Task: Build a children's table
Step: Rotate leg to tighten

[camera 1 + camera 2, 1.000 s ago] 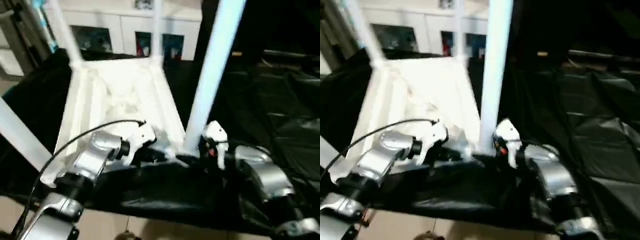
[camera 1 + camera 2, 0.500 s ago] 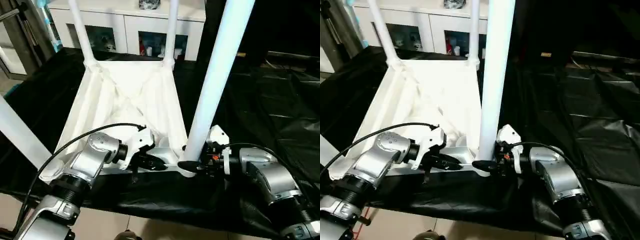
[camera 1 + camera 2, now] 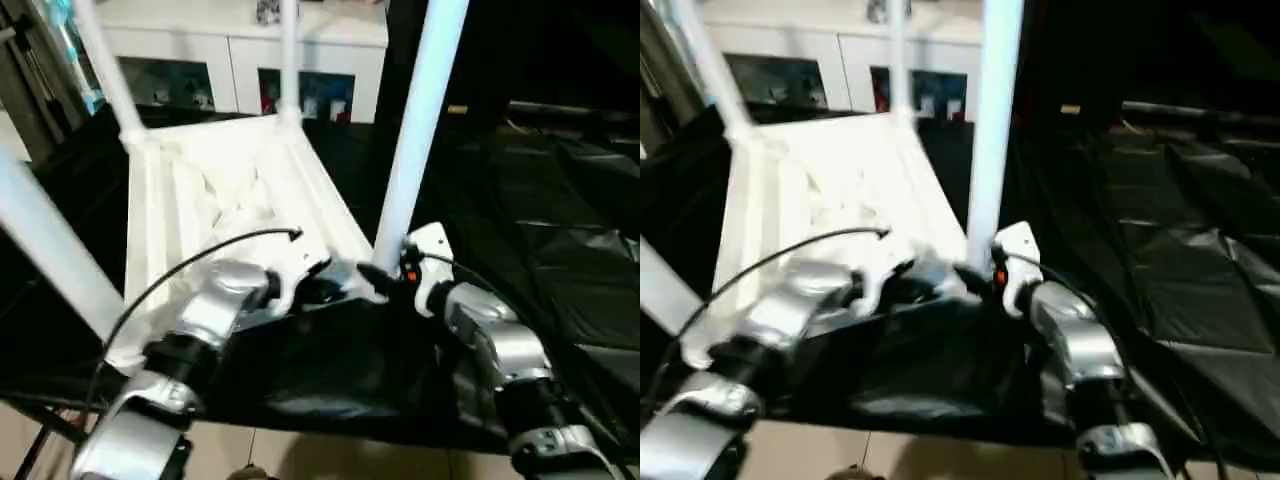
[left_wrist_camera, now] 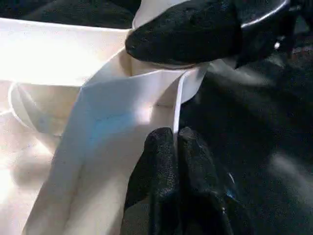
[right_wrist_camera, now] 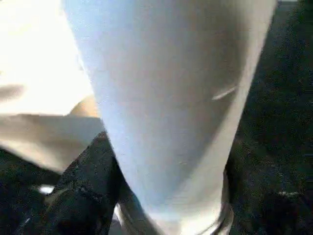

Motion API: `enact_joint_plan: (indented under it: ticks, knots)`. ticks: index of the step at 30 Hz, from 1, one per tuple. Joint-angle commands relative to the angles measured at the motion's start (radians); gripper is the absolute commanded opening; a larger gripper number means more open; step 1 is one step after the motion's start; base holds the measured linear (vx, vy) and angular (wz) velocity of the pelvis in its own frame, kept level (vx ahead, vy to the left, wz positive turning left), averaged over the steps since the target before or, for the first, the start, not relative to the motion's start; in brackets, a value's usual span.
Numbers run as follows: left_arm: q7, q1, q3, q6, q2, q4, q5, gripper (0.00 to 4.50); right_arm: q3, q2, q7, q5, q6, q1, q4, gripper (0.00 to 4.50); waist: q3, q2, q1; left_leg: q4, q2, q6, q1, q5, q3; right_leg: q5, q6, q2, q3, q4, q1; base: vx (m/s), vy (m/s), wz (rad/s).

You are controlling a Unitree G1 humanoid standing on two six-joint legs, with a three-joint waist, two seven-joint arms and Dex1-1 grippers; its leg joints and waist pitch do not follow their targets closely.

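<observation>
Right hand [image 3: 385,272]: narrowed around leg [image 3: 412,140] base, gripping it
Left hand [image 4: 175,147]: shut, pinching table [image 3: 215,190] rim
Meaning: near leg being seated

leg tops [image 3: 440,40] beyond upper edge

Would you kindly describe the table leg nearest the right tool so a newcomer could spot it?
Start at the upturned white table top on the black cloth. At its near right corner, beside the right tool, stands a tall pale leg. It looks the thickest and rises past the picture's top.
</observation>
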Motion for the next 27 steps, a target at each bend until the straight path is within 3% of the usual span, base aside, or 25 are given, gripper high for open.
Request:
enact_joint_plan:
  ticks: [1, 5, 7, 18, 24, 27]
  knots:
    - [0.091, -0.051, 0.028, -0.017, -0.078, -0.004, -0.031, 0.00, 0.132, 0.081, 0.047, -0.048, -0.004, 0.025, 0.058, 3.19, -0.053, -0.014, 0.001, -0.073, 0.093, 0.006, 0.011, -0.223, -0.050, -0.291, -0.165, -0.126, 0.069, -0.092, 0.029, 0.000, 0.000, 0.00]
    - [0.048, -0.040, 0.011, -0.032, -0.072, -0.014, -0.035, 0.00, 0.120, 0.085, 0.145, 0.027, 0.030, 0.018, 0.033, 3.43, -0.056, -0.014, 0.002, -0.069, 0.091, 0.050, 0.003, -0.152, -0.047, -0.178, -0.180, -0.121, 0.067, -0.080, 0.037, 0.000, 0.000, 0.00]
    - [0.003, -0.029, 0.000, -0.043, -0.057, -0.029, -0.040, 0.00, 0.141, 0.063, 0.173, 0.018, 0.011, 0.023, 0.015, 3.79, -0.055, -0.012, 0.002, -0.069, 0.092, 0.056, 0.003, -0.155, -0.048, -0.186, -0.185, -0.121, 0.065, -0.081, 0.037, 0.000, 0.000, 0.00]
    - [-0.296, 0.055, -0.061, -0.057, 0.072, -0.155, -0.085, 0.00, 0.209, -0.140, 0.592, 0.100, 0.009, 0.090, -0.166, 3.79, -0.051, -0.008, 0.010, -0.073, 0.101, 0.059, 0.004, -0.202, -0.049, -0.255, -0.180, -0.120, 0.064, -0.086, 0.038, 0.000, 0.000, 0.00]
    - [-0.368, 0.079, -0.077, -0.060, 0.111, -0.193, -0.094, 0.00, 0.226, -0.204, 0.709, 0.110, 0.020, 0.114, -0.209, 3.27, -0.053, -0.006, 0.022, -0.069, 0.102, 0.063, 0.007, -0.183, -0.045, -0.215, -0.206, -0.119, 0.063, -0.082, 0.033, 0.000, 0.000, 0.00]
    - [-0.406, 0.093, -0.083, -0.051, 0.130, -0.219, -0.099, 0.00, 0.239, -0.220, 0.743, 0.122, 0.039, 0.123, -0.230, 3.07, -0.053, -0.006, 0.032, -0.069, 0.103, 0.064, 0.006, -0.179, -0.046, -0.213, -0.200, -0.120, 0.064, -0.080, 0.034, 0.000, 0.000, 0.00]
